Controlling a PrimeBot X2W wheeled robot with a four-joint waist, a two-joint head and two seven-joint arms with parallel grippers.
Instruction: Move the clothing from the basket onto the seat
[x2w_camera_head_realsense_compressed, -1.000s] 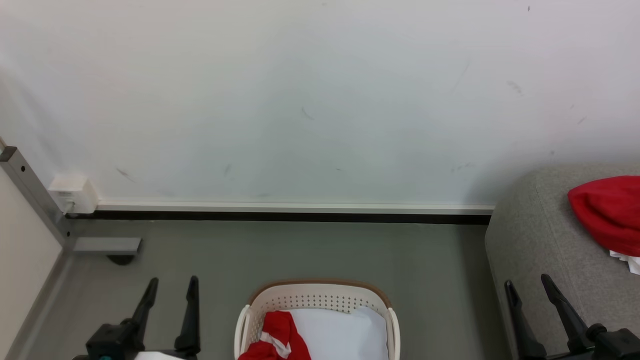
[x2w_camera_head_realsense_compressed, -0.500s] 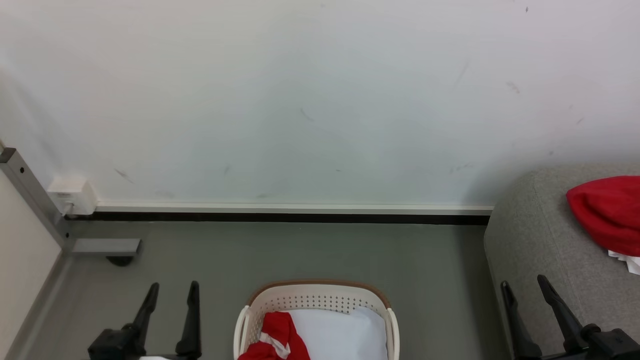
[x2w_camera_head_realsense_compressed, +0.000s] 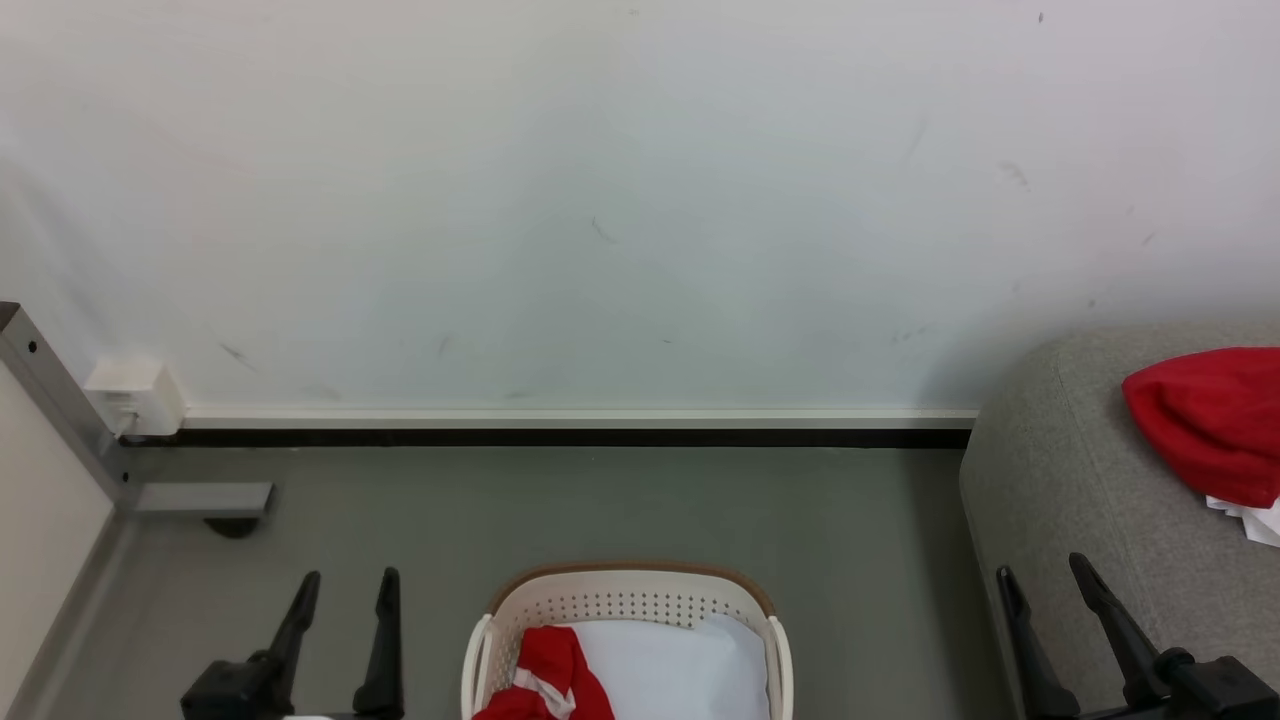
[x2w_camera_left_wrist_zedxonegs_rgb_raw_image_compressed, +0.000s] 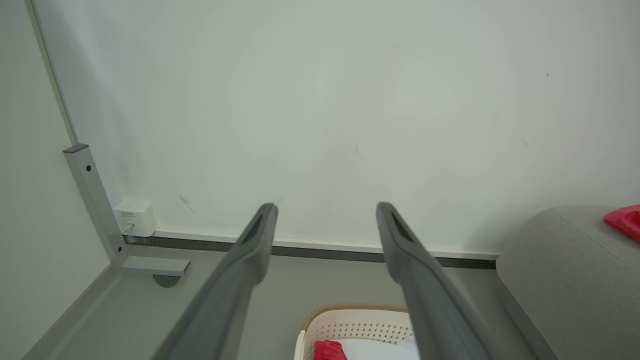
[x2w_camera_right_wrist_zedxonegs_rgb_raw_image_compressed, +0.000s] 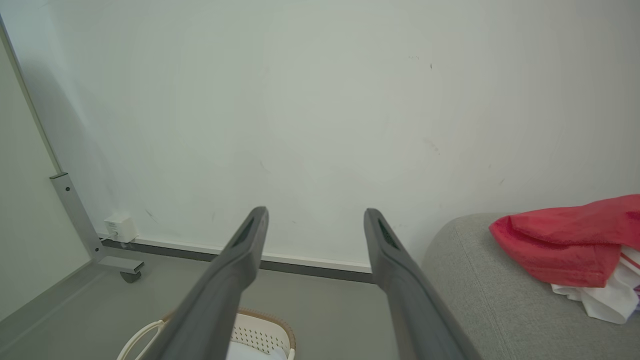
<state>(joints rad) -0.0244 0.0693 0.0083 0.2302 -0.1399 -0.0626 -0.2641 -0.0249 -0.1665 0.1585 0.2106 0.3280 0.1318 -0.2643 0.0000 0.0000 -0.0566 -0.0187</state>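
Note:
The cream basket (x2w_camera_head_realsense_compressed: 628, 592) with its brown rim sits on the floor at the bottom centre, also low in the left wrist view (x2w_camera_left_wrist_zedxonegs_rgb_raw_image_compressed: 357, 325) and the right wrist view (x2w_camera_right_wrist_zedxonegs_rgb_raw_image_compressed: 260, 335). Inside it lies red clothing (x2w_camera_head_realsense_compressed: 548, 680) with a white stripe, beside a flat white sheet (x2w_camera_head_realsense_compressed: 680, 665). More red clothing (x2w_camera_head_realsense_compressed: 1205, 420) (x2w_camera_right_wrist_zedxonegs_rgb_raw_image_compressed: 565, 245) rests on the grey seat (x2w_camera_head_realsense_compressed: 1070, 470) at right. My left gripper (x2w_camera_head_realsense_compressed: 345, 578) stands open left of the basket, with nothing between its fingers. My right gripper (x2w_camera_head_realsense_compressed: 1042, 574) is open and bare in front of the seat's corner.
A white wall (x2w_camera_head_realsense_compressed: 600, 200) with a dark baseboard runs behind. A grey metal frame foot with a caster (x2w_camera_head_realsense_compressed: 200, 500) and a white box (x2w_camera_head_realsense_compressed: 135, 395) stand at the left. Grey floor (x2w_camera_head_realsense_compressed: 620, 500) lies between basket and wall.
The whole head view has drifted slightly left, so the camera moved. Both grippers stay open and hold their places.

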